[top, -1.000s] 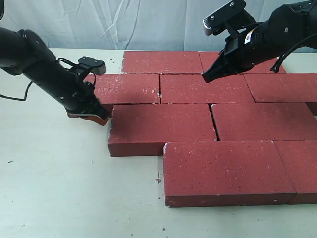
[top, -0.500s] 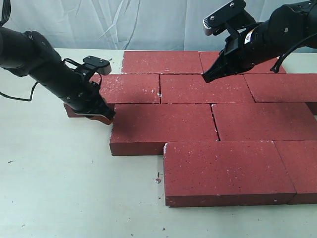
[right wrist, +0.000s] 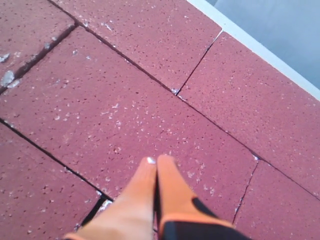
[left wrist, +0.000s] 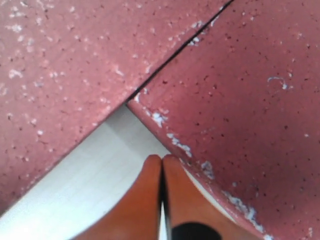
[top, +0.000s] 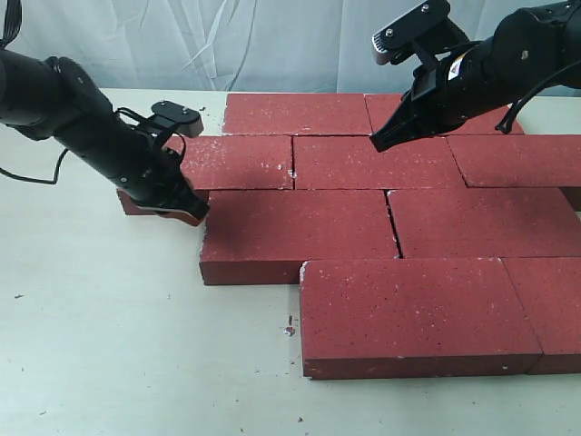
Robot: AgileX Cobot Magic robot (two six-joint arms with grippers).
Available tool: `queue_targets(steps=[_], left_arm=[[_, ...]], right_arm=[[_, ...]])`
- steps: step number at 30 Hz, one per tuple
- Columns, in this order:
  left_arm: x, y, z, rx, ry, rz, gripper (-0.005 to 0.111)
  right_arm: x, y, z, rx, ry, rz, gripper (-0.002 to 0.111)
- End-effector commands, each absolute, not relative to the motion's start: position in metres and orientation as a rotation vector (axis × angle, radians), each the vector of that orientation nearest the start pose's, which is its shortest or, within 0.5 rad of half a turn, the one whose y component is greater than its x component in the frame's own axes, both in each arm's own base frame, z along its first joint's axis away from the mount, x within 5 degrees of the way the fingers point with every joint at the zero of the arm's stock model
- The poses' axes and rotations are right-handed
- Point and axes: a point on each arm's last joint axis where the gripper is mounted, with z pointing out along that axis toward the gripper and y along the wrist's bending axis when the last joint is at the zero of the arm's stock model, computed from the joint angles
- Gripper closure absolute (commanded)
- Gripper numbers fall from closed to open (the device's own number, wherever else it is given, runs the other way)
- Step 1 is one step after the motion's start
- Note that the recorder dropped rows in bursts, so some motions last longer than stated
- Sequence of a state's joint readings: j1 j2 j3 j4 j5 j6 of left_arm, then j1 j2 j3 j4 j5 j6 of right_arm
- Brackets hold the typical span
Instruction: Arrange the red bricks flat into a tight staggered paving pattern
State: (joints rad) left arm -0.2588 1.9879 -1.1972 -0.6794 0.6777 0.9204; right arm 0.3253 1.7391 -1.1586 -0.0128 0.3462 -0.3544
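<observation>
**Both claws closed, left one in the brick notch, right one above the paving**

At centre left of the exterior view, your left gripper has its orange fingers pressed together with nothing between them. Its tip sits low in the notch where the front edge of the second-row left brick meets the left end of the third-row left brick. The wrist view shows the tip over bare table, just beside the chipped whitish edge of that third-row brick. Whether it touches, you cannot tell. The black arm lies across the left part of the second-row brick and hides it.

The dark-red rectangular paving bricks lie flat in four staggered rows from the middle to the right edge of the pale cream table. A dark gap shows between the two third-row bricks. A small crumb lies on the table in front of the paving. A crinkled pale sheet hangs behind.

At upper right, your right gripper is also closed and empty. It hovers above the middle second-row brick, and its arm covers part of the back row.

Compared with a second ago, the left arm has swung in towards the paving, and the third-row left brick sits a shade further right. The right arm has not moved.
</observation>
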Motion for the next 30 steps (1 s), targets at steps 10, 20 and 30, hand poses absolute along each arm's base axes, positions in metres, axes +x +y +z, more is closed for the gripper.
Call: queue_targets(steps=[10,20,30], left_arm=[[0.357,-0.124,0.164,0.922,2.612,-0.412,0.107],[0.362,-0.119,0.247,0.697,2.365,-0.313,0.107],[0.339,-0.089,0.289,0.729,2.497,0.032,0.107]], right_arm=[[0.358,0.119,0.228,-0.810,2.261,-0.026,0.109],[0.362,0.123,0.257,-0.770,2.288,0.022,0.109],[0.353,0.080,0.286,-0.677,2.594,-0.021,0.109]])
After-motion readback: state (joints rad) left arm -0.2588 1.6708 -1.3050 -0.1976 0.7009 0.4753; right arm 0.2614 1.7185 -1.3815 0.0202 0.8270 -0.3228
